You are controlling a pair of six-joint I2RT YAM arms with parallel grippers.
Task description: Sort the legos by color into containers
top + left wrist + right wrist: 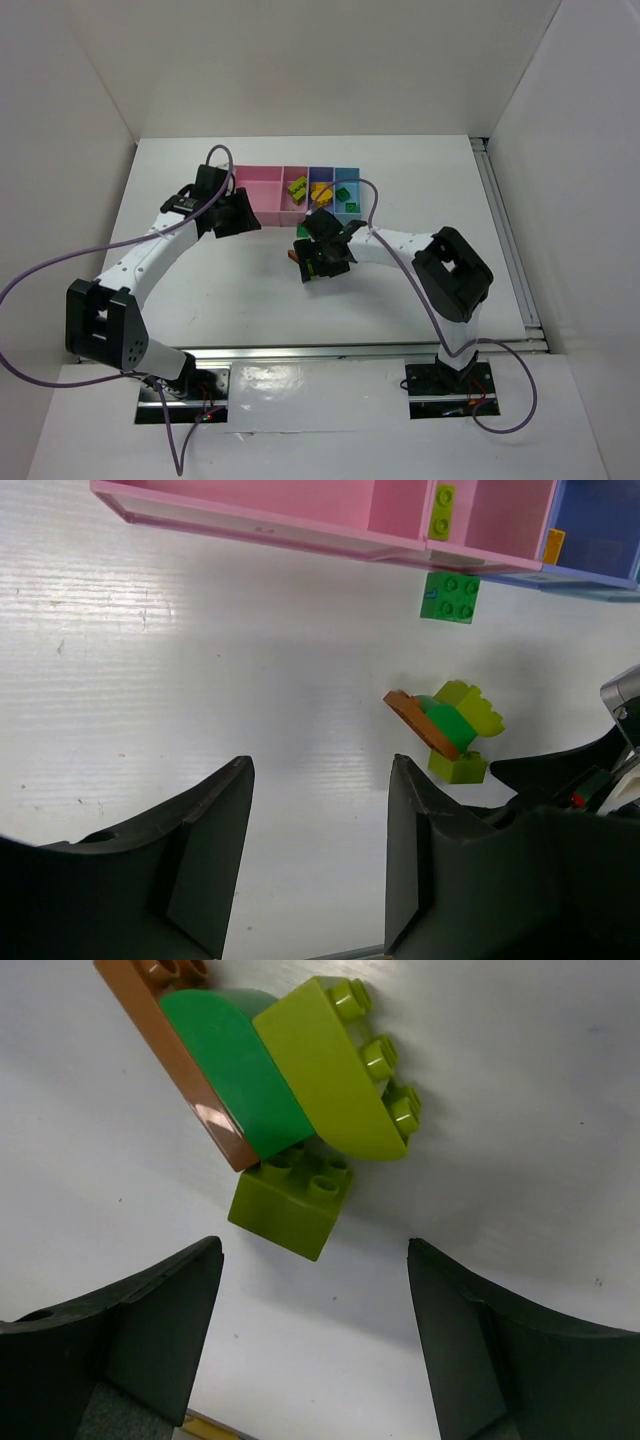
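Observation:
The containers (pixel 258 190) stand in a row at the back of the table, with pink bins (pixel 260 525) on the left. A yellow-green lego (pixel 441 510) lies in the narrow pink bin and an orange-yellow one (pixel 553 545) in the blue-purple bin. One green lego (pixel 450 597) lies on the table just in front of the bins. A joined clump lies further forward: a red-brown plate (pixel 150 1020), a green piece (pixel 230 1070), a yellow-green piece (pixel 330 1070) and a small yellow-green brick (pixel 290 1205). My right gripper (pixel 315 1290) hovers open just short of the clump. My left gripper (pixel 320 790) is open over bare table.
White walls close in the table on the left, back and right. A metal rail (pixel 505 240) runs along the table's right edge. Purple cables (pixel 60 265) loop off both arms. The two grippers (pixel 235 215) (pixel 318 255) sit close together in front of the bins.

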